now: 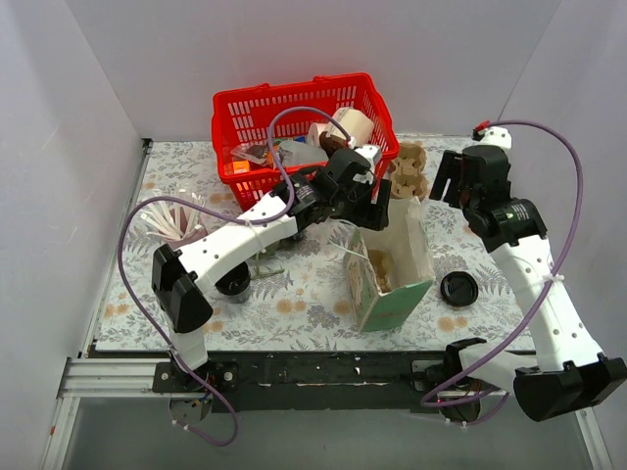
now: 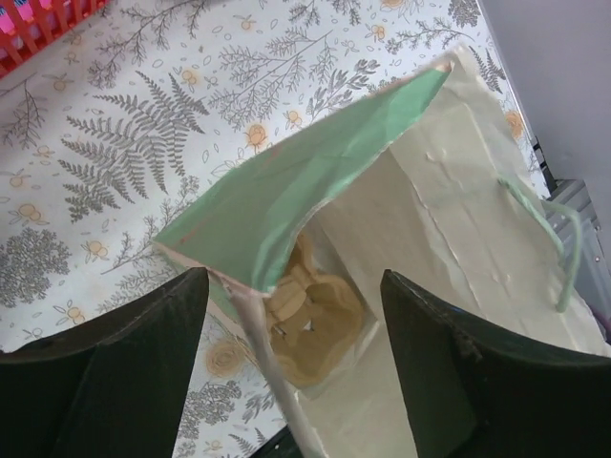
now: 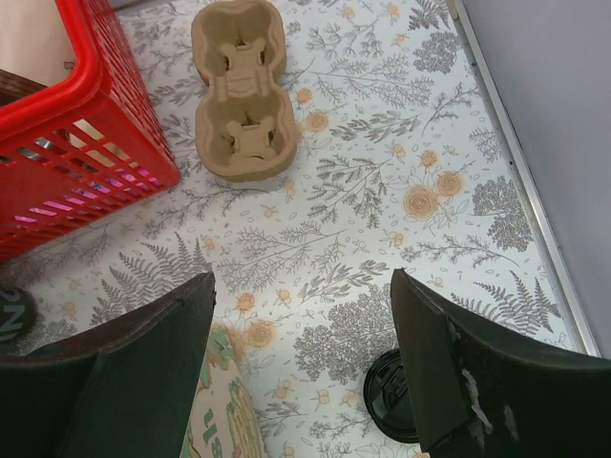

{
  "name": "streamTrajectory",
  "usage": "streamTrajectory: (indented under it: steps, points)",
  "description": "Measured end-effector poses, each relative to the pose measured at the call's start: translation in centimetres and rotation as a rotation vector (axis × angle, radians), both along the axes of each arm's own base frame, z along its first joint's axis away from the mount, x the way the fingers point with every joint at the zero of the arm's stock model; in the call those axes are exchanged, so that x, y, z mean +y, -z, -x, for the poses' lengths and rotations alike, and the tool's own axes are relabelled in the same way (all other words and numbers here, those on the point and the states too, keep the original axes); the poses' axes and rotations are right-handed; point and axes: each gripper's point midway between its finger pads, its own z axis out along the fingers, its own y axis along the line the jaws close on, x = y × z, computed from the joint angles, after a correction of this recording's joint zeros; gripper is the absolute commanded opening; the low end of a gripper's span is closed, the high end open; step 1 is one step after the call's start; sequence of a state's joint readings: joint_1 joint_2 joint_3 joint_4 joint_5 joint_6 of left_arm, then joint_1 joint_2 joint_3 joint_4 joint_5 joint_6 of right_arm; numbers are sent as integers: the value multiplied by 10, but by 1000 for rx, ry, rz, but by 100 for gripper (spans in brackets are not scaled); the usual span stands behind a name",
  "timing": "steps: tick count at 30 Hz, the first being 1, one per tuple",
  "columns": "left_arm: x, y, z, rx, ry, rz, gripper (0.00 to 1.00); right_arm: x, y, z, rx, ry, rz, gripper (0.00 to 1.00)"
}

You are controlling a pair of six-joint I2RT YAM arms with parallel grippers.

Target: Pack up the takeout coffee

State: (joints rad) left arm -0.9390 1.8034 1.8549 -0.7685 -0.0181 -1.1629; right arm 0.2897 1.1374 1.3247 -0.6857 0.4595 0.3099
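My left arm goes from its base up to an elbow on the left side, then reaches to the right across the table (image 1: 294, 304). This puts the left gripper (image 1: 368, 210) over the mouth of the paper bag (image 1: 400, 269). In the left wrist view its fingers (image 2: 143, 372) stand wide apart and hold nothing, with the bag's green side panel and open top between them. I cannot tell if one finger touches the bag's edge. The bag stands upright near the front middle of the table, and a brown cup carrier (image 2: 310, 320) lies at its bottom. My right arm rises from its base along the right side of the table. Its right gripper (image 3: 301, 277) points slantwise to the left, high over the tablecloth, and it is also spread open and empty. A second cup carrier (image 3: 241, 91) lies just beside the red basket (image 3: 86, 124). A black lid (image 3: 389, 410) lies on the cloth near the bag, to its right.
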Motion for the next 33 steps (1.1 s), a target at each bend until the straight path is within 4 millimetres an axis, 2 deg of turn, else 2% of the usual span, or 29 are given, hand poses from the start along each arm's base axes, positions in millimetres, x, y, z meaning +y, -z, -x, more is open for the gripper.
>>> streamTrajectory:
  steps: [4,11,16,20,24,26,29,31,33]
  points:
    - [-1,-6,-4,-39,12,-5,98,0,-10,8,-50,-16,-15,82]
    - [6,-30,-22,-145,-58,12,98,11,-35,12,-155,-124,-24,88]
    - [35,-56,-22,-224,-146,38,98,45,-63,19,-276,-342,-83,90]
    - [84,-71,-5,-273,-241,62,98,82,-84,28,-350,-557,-149,91]
    - [133,-78,14,-281,-351,107,98,125,-87,34,-329,-753,-201,91]
    - [152,-72,22,-266,-402,123,98,155,-82,37,-298,-849,-190,91]
    - [174,-50,30,-222,-472,106,98,223,-70,53,-242,-1027,-148,91]
    - [187,-31,36,-184,-516,78,98,254,-60,62,-208,-1091,-128,90]
    - [198,-17,42,-153,-550,54,98,271,-49,63,-179,-1094,-97,89]
